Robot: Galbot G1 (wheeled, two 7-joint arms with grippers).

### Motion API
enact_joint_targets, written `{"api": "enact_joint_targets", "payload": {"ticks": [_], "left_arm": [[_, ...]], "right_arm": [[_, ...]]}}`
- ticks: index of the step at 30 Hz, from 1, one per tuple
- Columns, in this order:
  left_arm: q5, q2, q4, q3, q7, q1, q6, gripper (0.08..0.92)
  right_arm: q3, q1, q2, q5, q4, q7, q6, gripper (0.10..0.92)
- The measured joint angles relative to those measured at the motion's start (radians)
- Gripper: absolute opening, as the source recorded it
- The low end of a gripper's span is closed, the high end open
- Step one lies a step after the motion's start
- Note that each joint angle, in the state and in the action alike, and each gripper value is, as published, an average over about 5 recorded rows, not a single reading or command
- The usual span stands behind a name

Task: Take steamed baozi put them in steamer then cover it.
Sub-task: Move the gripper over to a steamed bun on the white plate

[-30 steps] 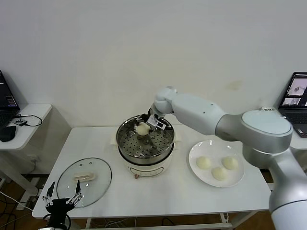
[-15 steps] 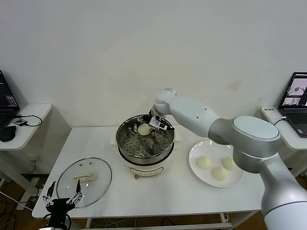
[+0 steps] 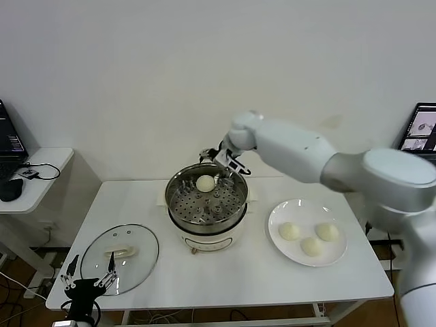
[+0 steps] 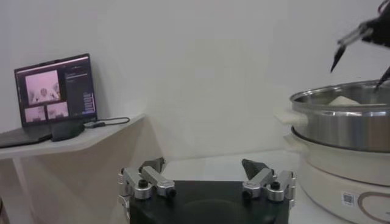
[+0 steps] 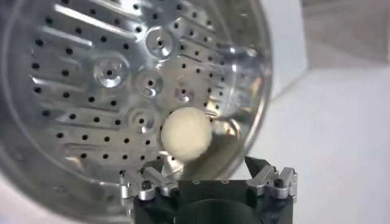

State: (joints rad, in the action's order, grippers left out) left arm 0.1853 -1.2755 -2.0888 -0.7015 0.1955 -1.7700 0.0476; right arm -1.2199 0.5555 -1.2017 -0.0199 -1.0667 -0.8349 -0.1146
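Note:
One baozi (image 3: 205, 182) lies on the perforated floor of the steel steamer (image 3: 204, 214), near its back wall; it also shows in the right wrist view (image 5: 186, 133). Three baozi (image 3: 289, 231) (image 3: 326, 231) (image 3: 311, 246) lie on the white plate (image 3: 276, 238). My right gripper (image 3: 219, 157) is open and empty, raised just above the steamer's back rim. The glass cover (image 3: 120, 257) with its cream handle lies flat on the table at front left. My left gripper (image 3: 87, 278) is open and parked low beside the cover, off the table's front left corner.
The steamer sits on a white cooker base (image 4: 341, 176) in the middle of the white table (image 3: 238, 272). Side tables with laptops stand at far left (image 3: 8, 146) and far right (image 3: 422, 143). A wall is close behind.
My right gripper has let go of the baozi in the steamer and risen up and back, clear of the basket. The left arm has not moved.

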Motion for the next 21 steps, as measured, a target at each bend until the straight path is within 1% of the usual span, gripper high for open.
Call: {"api": "enact_joint_targets", "payload": {"ticks": [6, 10, 15, 21], "left_arm": [[0.015, 0.013, -0.012, -0.010, 0.004, 0.006, -0.017, 0.823], [0.019, 0.022, -0.012, -0.016, 0.004, 0.011, -0.025, 0.823], [0.019, 0.023, -0.014, -0.016, 0.002, 0.018, -0.035, 0.823], [0.017, 0.025, -0.018, -0.020, -0.001, 0.019, -0.042, 0.823]], "right_arm": [[-0.017, 0.055, 0.197, -0.122, -0.198, -0.021, 0.198, 0.823], [-0.024, 0.063, 0.340, -0.164, -0.319, -0.034, 0.288, 0.823], [-0.033, 0.039, 0.493, -0.168, -0.426, -0.045, 0.352, 0.823], [-0.017, -0.045, 0.597, -0.149, -0.490, -0.040, 0.391, 0.823]]}}
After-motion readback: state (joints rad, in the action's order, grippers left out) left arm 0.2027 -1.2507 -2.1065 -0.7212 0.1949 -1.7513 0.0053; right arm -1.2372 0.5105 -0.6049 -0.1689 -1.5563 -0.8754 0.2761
